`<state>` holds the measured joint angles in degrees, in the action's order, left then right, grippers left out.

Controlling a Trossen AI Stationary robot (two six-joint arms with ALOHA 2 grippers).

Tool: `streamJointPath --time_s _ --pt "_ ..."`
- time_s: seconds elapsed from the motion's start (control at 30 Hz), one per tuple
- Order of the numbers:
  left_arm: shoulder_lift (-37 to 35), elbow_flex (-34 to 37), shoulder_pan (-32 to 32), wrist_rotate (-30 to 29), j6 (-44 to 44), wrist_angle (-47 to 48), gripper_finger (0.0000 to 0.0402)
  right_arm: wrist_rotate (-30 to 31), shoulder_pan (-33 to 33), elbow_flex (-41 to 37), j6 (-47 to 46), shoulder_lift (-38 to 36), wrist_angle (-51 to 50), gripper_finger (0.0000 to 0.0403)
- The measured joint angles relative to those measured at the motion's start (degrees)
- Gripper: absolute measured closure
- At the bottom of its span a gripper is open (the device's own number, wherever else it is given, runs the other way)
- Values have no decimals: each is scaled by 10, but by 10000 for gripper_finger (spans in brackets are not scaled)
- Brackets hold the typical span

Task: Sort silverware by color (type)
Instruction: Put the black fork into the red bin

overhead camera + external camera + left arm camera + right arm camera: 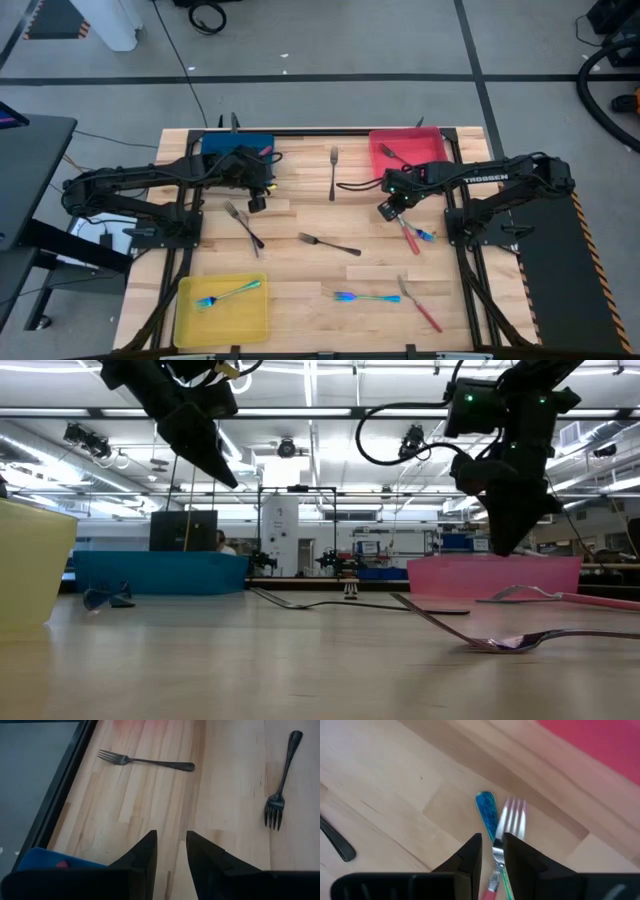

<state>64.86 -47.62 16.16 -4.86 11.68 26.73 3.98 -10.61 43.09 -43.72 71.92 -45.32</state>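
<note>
Right under the right gripper [491,847] there's a red-handled fork [512,820] lying crossed against a blue utensil [487,809], and that's the bit that worries me. The jaws are nearly together with only a thin gap, and the fork's neck seems to run into that gap, but I can't tell whether they're actually clamped on it or just hovering over it. If they close here, my guess is they could pinch both pieces at once, or nudge the blue one so it rides along or skitters off. Two colours in one grab would put something in the wrong tray. The red tray [432,140] sits just beyond this gripper.

Over on the other side, the left gripper [257,203] hangs above the wood beside the blue tray [218,143], fingers a little apart and holding nothing. Ahead of it lie two dark grey forks [145,761], well apart from each other, so no tangle risk there.

Elsewhere, a blue fork [228,295] already sits in the yellow tray [190,325]. More pieces remain loose on the table [300,270].
</note>
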Motion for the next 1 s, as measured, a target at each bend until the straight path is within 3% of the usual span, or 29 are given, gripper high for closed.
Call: streamJointPath --time_s 0.3,0.43,0.73,1.0 --pt "0 0 0 0 39 -27 297 8 0 0 -3 0 31 315" --pt "0 0 0 0 45 -28 297 7 6 0 6 0 88 315" --pt "0 0 0 0 27 -29 297 -22 46 0 179 1 312 315" --pt "0 0 0 0 -9 -30 297 -41 61 0 301 1 356 298"
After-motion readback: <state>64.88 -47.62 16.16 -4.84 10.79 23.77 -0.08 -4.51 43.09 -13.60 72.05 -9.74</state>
